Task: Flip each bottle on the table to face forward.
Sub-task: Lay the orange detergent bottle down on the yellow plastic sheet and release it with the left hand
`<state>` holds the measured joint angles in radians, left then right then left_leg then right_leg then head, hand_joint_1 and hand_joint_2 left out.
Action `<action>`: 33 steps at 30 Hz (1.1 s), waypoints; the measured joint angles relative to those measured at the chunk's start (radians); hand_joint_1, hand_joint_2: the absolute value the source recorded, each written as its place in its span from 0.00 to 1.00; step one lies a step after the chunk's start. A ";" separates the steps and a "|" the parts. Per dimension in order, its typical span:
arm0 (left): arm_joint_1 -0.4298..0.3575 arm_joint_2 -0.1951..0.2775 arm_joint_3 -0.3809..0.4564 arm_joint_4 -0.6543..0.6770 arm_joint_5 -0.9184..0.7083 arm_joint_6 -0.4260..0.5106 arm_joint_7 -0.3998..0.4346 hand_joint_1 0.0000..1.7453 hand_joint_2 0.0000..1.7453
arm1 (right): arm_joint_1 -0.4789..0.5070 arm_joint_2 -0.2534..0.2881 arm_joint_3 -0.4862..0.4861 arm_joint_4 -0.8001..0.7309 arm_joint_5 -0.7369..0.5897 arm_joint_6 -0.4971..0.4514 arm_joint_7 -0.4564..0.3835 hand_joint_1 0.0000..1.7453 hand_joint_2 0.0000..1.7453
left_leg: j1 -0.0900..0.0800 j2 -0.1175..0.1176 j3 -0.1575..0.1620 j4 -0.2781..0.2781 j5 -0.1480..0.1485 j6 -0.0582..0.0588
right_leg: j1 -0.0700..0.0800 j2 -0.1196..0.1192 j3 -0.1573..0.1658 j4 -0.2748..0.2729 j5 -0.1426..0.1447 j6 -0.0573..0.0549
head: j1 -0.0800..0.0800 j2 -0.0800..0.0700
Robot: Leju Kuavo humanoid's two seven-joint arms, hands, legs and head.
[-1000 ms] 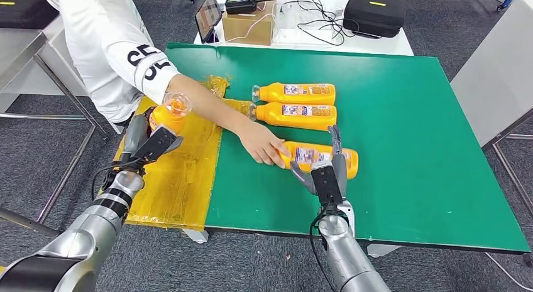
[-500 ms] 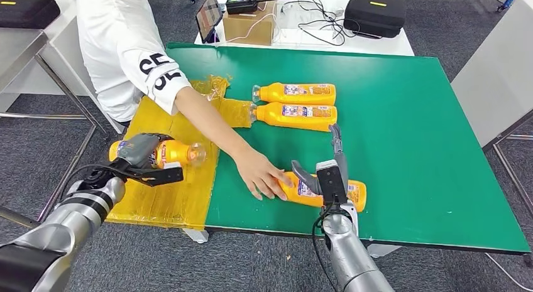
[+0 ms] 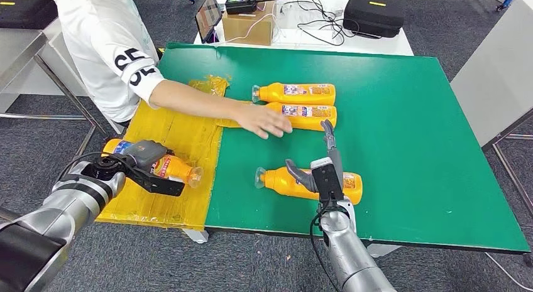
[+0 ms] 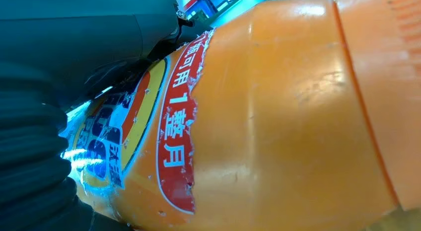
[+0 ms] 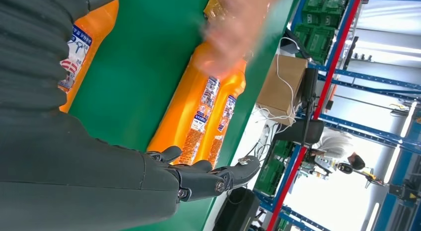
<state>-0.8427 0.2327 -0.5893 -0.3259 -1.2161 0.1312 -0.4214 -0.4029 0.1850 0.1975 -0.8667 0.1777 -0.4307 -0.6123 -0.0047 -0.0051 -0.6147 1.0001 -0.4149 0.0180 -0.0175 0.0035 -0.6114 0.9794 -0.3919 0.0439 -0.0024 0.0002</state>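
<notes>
Looking from the head view, you see the left hand (image 3: 148,163) gripping an orange bottle (image 3: 164,167) over the yellow mat (image 3: 182,141), while the right hand (image 3: 320,169) hovers, fingers spread, above the near bottle (image 3: 295,182) on the green table (image 3: 402,135). A person's hand (image 3: 264,121) moves above the middle bottle (image 3: 308,115); reaching there risks a collision. The left wrist view shows the torn label (image 4: 174,136); the smooth plastic may slip. In the right wrist view the fingers (image 5: 208,179) stay apart, empty.

- Two orange bottles (image 3: 294,93) (image 3: 302,115) lay side by side, touching, toward the table's far edge, necks left.
- A third bottle (image 3: 284,181) lay near the front edge.
- A fourth bottle (image 3: 164,167) lay tilted over the yellow sheet.
</notes>
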 joint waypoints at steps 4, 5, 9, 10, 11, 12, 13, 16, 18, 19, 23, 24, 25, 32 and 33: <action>-0.003 0.000 -0.010 0.004 0.000 -0.002 0.001 1.00 1.00 | 0.000 0.000 0.000 0.000 0.000 0.000 0.000 0.00 1.00 | 0.000 0.000 0.000 0.000 0.000 0.000 | 0.000 0.000 0.000 0.000 0.000 0.000 | 0.000 0.000; -0.005 0.000 -0.012 0.006 -0.001 -0.005 0.001 1.00 1.00 | 0.000 0.000 0.000 0.000 0.000 0.000 0.000 0.00 1.00 | 0.000 0.000 0.000 0.000 0.000 0.000 | 0.000 0.000 0.000 0.000 0.000 0.000 | 0.000 0.000; -0.010 0.000 -0.026 0.011 -0.010 -0.026 0.001 1.00 1.00 | -0.003 0.000 0.004 0.001 0.001 0.008 0.000 0.00 1.00 | 0.000 0.000 0.000 0.000 0.000 0.000 | 0.000 0.000 0.000 0.000 0.000 0.000 | 0.000 0.000; -0.011 -0.001 -0.029 0.013 -0.012 -0.027 0.002 0.94 1.00 | -0.005 0.000 0.006 0.003 0.002 0.010 0.000 0.00 1.00 | 0.000 0.000 0.000 0.000 0.000 0.000 | 0.000 0.000 0.000 0.000 0.000 0.000 | 0.000 0.000; -0.011 -0.002 -0.033 0.014 -0.014 -0.027 0.004 0.74 1.00 | -0.009 0.000 0.009 0.005 0.002 0.012 0.001 0.00 1.00 | 0.000 0.000 0.000 0.000 0.000 0.000 | 0.000 0.000 0.000 0.000 0.000 0.000 | 0.000 0.000; -0.011 -0.003 -0.036 0.016 -0.015 -0.024 0.007 0.51 1.00 | -0.012 0.000 0.013 0.008 0.004 0.014 0.001 0.00 1.00 | 0.000 0.000 0.001 0.000 0.000 0.000 | 0.000 0.000 0.000 0.000 0.000 0.000 | 0.000 0.000; -0.011 -0.005 -0.039 0.017 -0.015 -0.018 0.012 0.27 1.00 | -0.016 0.001 0.016 0.011 0.006 0.015 0.002 0.00 1.00 | 0.000 0.000 0.001 0.000 0.000 0.000 | 0.000 0.000 0.001 0.000 0.000 0.000 | 0.000 0.000; -0.006 -0.015 -0.042 0.019 -0.003 -0.004 0.024 0.00 1.00 | -0.025 0.003 0.023 0.019 0.010 0.019 0.002 0.00 1.00 | 0.000 -0.002 0.002 0.000 0.000 0.000 | 0.000 -0.001 0.002 0.000 0.000 0.000 | 0.000 0.000; -0.003 -0.024 -0.041 0.022 0.015 -0.003 0.027 0.00 1.00 | -0.033 0.005 0.026 0.026 0.011 0.021 0.002 0.00 1.00 | 0.000 -0.003 0.003 0.000 0.000 0.000 | 0.000 -0.002 0.003 0.000 0.000 0.000 | 0.000 0.000; -0.001 -0.029 -0.041 0.023 0.026 -0.001 0.026 0.00 1.00 | -0.036 0.006 0.027 0.030 0.012 0.023 0.003 0.00 1.00 | 0.000 -0.004 0.003 0.000 0.000 0.000 | 0.000 -0.002 0.004 0.000 0.000 0.000 | 0.000 0.000; 0.007 -0.043 -0.032 0.024 0.071 0.033 0.004 0.00 1.00 | -0.051 0.006 0.035 0.049 0.018 0.033 0.011 0.00 1.00 | 0.000 -0.005 0.004 0.000 0.001 0.000 | 0.000 -0.004 0.006 0.000 0.000 0.000 | 0.000 0.000; 0.012 -0.047 -0.026 0.024 0.085 0.046 -0.006 0.00 1.00 | -0.055 0.006 0.038 0.056 0.022 0.034 0.015 0.00 1.00 | 0.000 -0.006 0.004 0.000 0.002 0.000 | 0.000 -0.005 0.006 0.000 0.000 0.000 | 0.000 0.000; 0.017 -0.050 -0.019 0.024 0.098 0.059 -0.017 0.00 1.00 | -0.059 0.006 0.041 0.063 0.029 0.035 0.019 0.00 1.00 | 0.000 -0.006 0.004 0.000 0.002 0.000 | 0.000 -0.005 0.006 0.000 0.000 0.000 | 0.000 0.000; 0.060 -0.078 0.038 0.023 0.182 0.170 -0.090 0.00 1.00 | -0.095 0.006 0.074 0.151 0.119 0.018 0.057 0.00 1.00 | 0.000 -0.005 0.004 0.000 0.002 0.000 | 0.000 -0.004 0.005 0.000 0.000 0.000 | 0.000 0.000; 0.070 -0.083 0.052 0.022 0.207 0.192 -0.111 0.00 1.00 | -0.100 0.005 0.080 0.164 0.131 0.015 0.061 0.00 1.00 | 0.000 -0.005 0.004 0.000 0.002 0.000 | 0.000 -0.004 0.005 0.000 0.000 0.000 | 0.000 0.000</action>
<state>-0.7725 0.1498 -0.5378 -0.3037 -1.0093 0.3232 -0.5324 -0.5028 0.1904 0.2772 -0.7023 0.3087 -0.4159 -0.5513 -0.0052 -0.0099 -0.6108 1.0001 -0.4129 0.0185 -0.0178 -0.0008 -0.6063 0.9793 -0.3918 0.0440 -0.0025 0.0001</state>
